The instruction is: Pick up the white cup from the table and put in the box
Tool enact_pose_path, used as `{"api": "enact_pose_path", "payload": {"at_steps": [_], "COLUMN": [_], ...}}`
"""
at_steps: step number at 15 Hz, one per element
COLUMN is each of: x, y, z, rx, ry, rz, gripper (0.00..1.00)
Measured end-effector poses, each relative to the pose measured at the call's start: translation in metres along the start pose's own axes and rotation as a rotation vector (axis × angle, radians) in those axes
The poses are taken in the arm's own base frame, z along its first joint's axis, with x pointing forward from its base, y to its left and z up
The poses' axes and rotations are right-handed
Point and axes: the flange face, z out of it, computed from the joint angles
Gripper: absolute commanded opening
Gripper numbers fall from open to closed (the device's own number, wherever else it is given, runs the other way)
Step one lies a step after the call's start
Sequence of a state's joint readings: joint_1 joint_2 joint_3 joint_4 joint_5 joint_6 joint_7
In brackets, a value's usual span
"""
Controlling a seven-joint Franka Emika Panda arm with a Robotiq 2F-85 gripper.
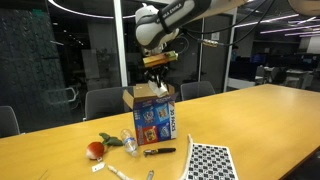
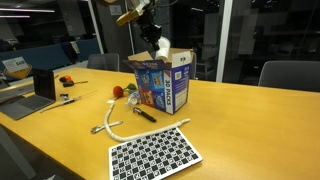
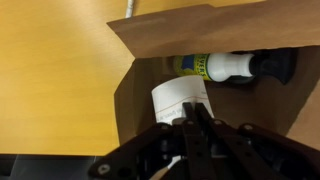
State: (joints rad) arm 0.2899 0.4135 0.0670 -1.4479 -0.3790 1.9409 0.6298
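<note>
The white cup (image 3: 176, 97) hangs at my fingertips over the open top of the box (image 3: 135, 110); it also shows in an exterior view (image 2: 162, 47) just above the box's flaps. My gripper (image 3: 190, 118) is shut on the cup's rim. In both exterior views the gripper (image 1: 158, 80) (image 2: 155, 38) hovers right above the blue printed box (image 1: 155, 118) (image 2: 165, 85), which stands upright on the light-wood table (image 1: 270, 110) (image 2: 250, 120). A white bottle (image 3: 225, 67) with a black cap lies inside the box.
A red fruit (image 1: 96, 150) (image 2: 117, 91), a clear plastic item (image 1: 128, 142), a black-handled tool (image 1: 160, 151) and a white cable (image 2: 108, 122) lie beside the box. A checkerboard sheet (image 1: 210, 160) (image 2: 155, 155) lies near the table edge. Chairs stand behind the table.
</note>
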Motion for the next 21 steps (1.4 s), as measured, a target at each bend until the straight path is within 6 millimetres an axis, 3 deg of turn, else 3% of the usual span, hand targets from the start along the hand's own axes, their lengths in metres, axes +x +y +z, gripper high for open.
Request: {"api": "enact_pose_path", "payload": {"at_steps": [1,2,5,8,11,14,18,21], "x": [0.002,0.003,0.001,-0.001,-0.004,-0.003,-0.007,-0.023], "y": [0.000,-0.001,-0.007,-0.011,-0.009,0.010,0.057,0.092], "z": [0.019,0.036,0.072,0.086,0.086,0.053,-0.036,-0.104], "rx": [-0.007,-0.014,-0.029,-0.021,-0.026,-0.062,-0.098,-0.095], "ry": [-0.018,-0.038,-0.087,-0.119,-0.160,-0.196,-0.170,-0.140], "rz": [0.003,0.005,0.005,0.012,0.006,-0.008,0.012,0.036], "gripper": [0.11,0.32,0.51,0.73,0.97,1.00,1.00,1.00]}}
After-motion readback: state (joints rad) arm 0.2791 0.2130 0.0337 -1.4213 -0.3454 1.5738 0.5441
